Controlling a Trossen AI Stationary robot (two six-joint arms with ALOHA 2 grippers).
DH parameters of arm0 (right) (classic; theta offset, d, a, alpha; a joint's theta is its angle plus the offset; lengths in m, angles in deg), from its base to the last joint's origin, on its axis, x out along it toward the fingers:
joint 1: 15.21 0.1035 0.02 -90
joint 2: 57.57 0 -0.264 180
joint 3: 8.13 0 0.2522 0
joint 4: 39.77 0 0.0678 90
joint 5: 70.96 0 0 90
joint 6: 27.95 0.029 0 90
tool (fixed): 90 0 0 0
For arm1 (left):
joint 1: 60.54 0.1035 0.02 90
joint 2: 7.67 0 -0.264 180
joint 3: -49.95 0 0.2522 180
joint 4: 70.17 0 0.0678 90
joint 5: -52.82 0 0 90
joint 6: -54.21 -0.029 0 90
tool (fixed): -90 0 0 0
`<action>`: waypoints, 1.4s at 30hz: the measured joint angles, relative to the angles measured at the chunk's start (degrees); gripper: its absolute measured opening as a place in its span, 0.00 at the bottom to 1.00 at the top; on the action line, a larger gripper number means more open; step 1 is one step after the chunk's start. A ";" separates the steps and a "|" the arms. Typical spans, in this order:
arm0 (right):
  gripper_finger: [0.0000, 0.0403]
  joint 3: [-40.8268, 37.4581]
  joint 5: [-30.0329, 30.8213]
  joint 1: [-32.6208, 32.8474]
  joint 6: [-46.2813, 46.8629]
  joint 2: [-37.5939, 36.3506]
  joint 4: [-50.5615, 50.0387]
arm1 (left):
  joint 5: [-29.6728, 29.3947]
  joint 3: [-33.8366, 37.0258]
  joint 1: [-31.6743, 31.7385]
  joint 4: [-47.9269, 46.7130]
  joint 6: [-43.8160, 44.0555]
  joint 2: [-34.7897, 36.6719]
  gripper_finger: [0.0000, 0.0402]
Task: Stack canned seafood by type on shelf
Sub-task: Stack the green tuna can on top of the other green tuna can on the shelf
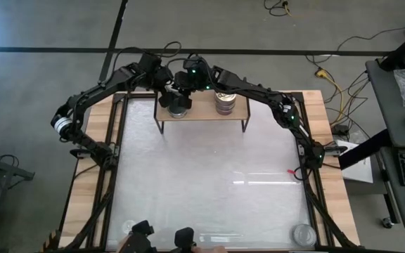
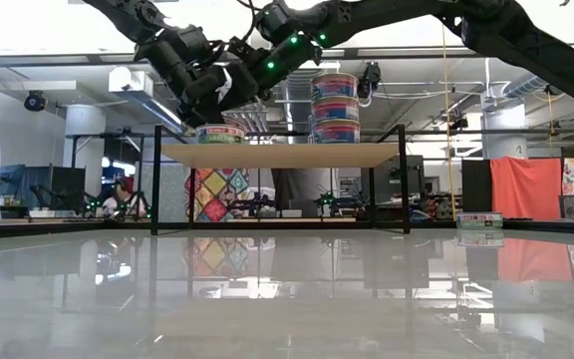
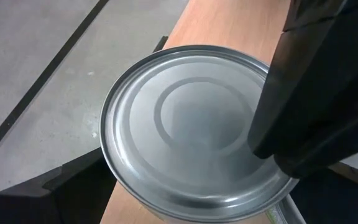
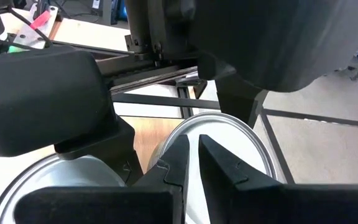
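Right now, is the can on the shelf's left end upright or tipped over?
Upright: the can sits flat on the shelf in the low view, and the left wrist view shows its silver lid facing up.

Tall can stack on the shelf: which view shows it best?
Low view: the stack shows side-on, three labelled cans on the shelf. High view shows its top lid and part of its side, at an angle. Left wrist view shows only the single silver can; in the right wrist view I cannot tell.
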 joint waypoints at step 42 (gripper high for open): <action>0.07 0.00 -0.02 0.00 -0.04 0.00 -0.56 | 1.53 0.02 -0.59 1.28 4.89 -0.04 1.00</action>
